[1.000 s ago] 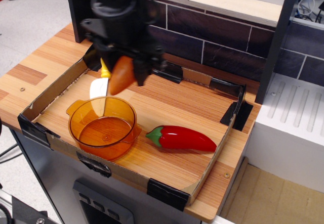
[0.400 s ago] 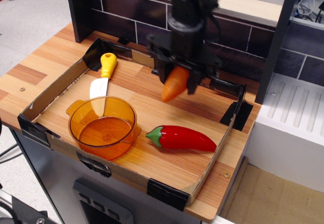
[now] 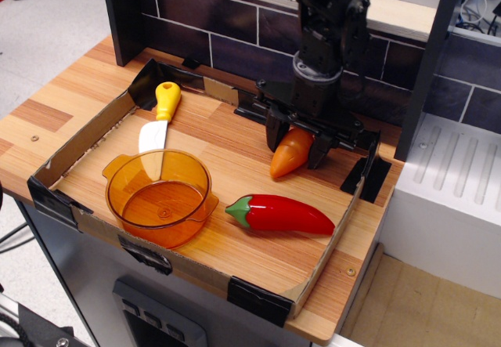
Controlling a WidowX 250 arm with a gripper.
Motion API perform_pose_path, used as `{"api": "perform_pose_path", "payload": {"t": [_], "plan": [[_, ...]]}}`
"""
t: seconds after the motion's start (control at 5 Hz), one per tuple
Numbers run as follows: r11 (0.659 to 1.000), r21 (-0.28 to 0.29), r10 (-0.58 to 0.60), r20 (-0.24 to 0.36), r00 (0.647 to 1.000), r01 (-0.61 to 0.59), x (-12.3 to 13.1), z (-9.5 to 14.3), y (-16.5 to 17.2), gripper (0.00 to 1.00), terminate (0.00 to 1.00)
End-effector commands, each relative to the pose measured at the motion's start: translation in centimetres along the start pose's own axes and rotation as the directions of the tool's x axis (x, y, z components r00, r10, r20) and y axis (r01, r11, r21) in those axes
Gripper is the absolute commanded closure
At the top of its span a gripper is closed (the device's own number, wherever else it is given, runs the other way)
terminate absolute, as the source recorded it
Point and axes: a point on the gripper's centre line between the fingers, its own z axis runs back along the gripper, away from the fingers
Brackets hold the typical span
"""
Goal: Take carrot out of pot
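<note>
Carrot point(image 3: 288, 153) in end effector point(image 3: 297, 146); pot point(image 3: 160, 196) apart

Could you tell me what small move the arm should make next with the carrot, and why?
Probably open the jaws and release. The gripper holds the carrot low over the tray floor, its tip at or near the wood, well clear of the empty pot and behind the red pepper.

No text, label, brand, number or sign can be read anywhere in the scene, neither on the toys, the cardboard tray, the worktop nor the wall behind.
</note>
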Motion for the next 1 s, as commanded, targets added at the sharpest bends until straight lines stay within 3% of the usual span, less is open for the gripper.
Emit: {"api": "perform_pose_path", "payload": {"t": [0.0,0.4,0.6,0.8], "plan": [[1.000,-0.004,-0.003,0.001,1.000,0.003,0.5,1.0,0.2,0.00,0.00],[0.999,-0.041,0.006,0.026,1.000,-0.005,0.8,3.4,0.7,0.00,0.00],[0.998,-0.057,0.022,0.081,0.996,-0.018,0.8,6.1,1.2,0.00,0.00],[0.997,-0.072,0.036,0.134,0.990,-0.027,0.7,8.7,2.0,0.00,1.00]]}}
